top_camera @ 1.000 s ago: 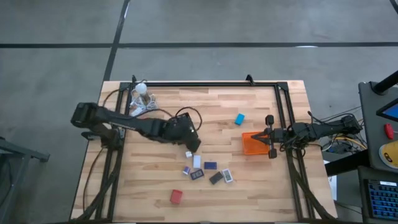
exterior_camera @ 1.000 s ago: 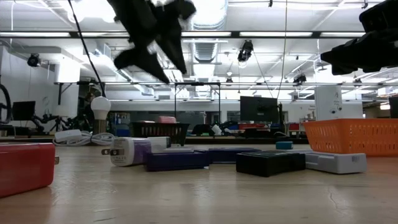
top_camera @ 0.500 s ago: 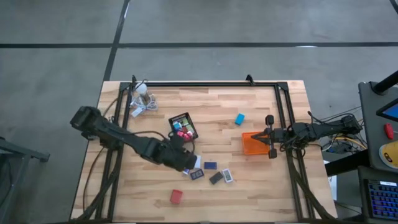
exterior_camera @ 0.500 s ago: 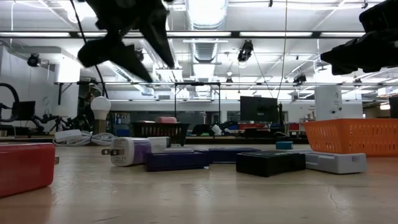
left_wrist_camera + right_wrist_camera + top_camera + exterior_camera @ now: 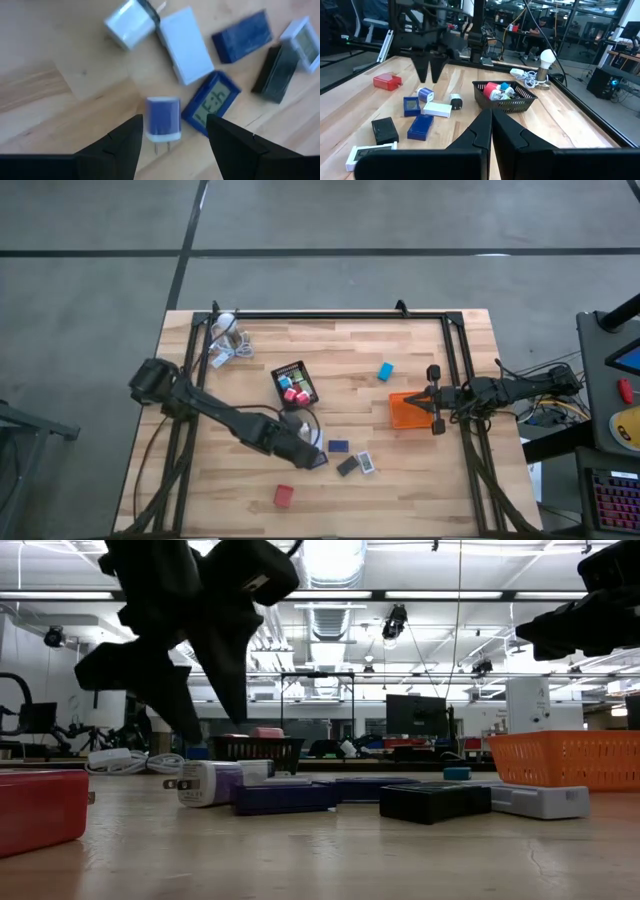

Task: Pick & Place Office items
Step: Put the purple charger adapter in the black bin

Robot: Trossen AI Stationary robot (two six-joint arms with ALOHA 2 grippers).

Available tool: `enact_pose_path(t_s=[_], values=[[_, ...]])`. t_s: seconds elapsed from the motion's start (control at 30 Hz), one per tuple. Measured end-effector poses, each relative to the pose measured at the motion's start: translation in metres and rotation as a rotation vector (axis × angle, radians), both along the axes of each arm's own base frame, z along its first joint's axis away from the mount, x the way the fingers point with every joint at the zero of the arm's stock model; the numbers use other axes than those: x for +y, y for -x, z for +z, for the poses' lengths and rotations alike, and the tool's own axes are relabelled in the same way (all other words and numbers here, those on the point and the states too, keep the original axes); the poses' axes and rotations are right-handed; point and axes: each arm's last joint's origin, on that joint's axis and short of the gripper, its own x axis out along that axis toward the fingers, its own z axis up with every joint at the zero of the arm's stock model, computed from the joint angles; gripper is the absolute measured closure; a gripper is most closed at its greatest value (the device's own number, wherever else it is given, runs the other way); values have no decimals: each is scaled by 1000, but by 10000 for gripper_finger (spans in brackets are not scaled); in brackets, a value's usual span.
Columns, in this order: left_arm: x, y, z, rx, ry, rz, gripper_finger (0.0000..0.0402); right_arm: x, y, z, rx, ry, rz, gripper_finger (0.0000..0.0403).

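Several small office items lie in a cluster near the table's middle front. Among them are a blue-and-white plug charger [image 5: 162, 118], a blue clock [image 5: 210, 102], a white block [image 5: 184, 45], a dark blue block [image 5: 338, 446] and a black block [image 5: 347, 466]. My left gripper [image 5: 303, 454] hovers open just above them, pointing steeply down. Its fingers stand on either side of the charger without touching it. My right gripper [image 5: 435, 401] waits shut at the right, above the orange tray [image 5: 405, 410].
A black mesh tray [image 5: 293, 383] holding red and pink pieces stands behind the cluster. A lone blue block [image 5: 385, 371] lies at the far right and a red block [image 5: 283, 496] near the front edge. A white bulb with cords [image 5: 228, 340] sits at the far left corner.
My left gripper has swung from above the black mesh tray toward the table's near edge and come down over the item cluster, rolling its wrist on the way. The tray now shows uncovered. The gap between its fingers is unchanged.
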Motion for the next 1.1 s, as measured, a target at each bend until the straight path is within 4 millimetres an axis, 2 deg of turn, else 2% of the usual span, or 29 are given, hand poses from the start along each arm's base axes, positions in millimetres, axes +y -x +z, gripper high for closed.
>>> enact_pose_path(t_s=[0.3,0.57,0.87,1.1], values=[[0,-8,-21,52,35,-71,177,0,0,0,1,0,1,394],[2,-9,-21,57,36,-68,177,0,0,0,0,0,0,394],[11,-15,-41,123,61,-62,178,0,0,0,1,0,0,394],[13,-16,-40,126,72,-59,188,0,0,0,0,0,0,394]])
